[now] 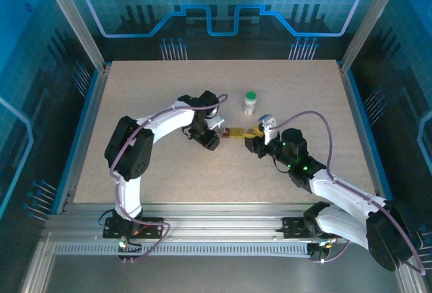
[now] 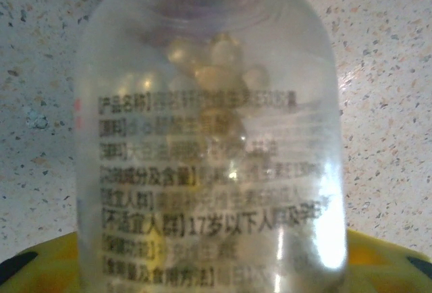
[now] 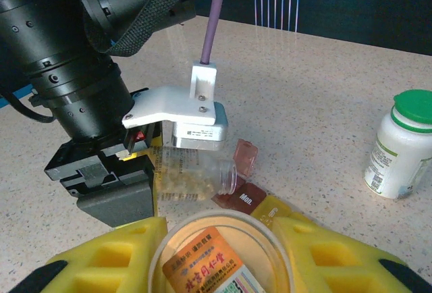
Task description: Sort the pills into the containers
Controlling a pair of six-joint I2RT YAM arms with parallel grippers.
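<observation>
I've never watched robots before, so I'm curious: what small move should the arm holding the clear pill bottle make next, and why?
Probably tilt the clear bottle so its mouth dips slightly lower. The left gripper holds it on its side, mouth at the red-brown box with a raised flap, yet the pills sit inside the bottle.

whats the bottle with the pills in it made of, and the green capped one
Pill bottle: likely clear glossy plastic, could be glass; pills show through, bright glare streaks on its wall. Green-capped bottle: opaque white plastic by its look, smooth with soft sheen.
</observation>
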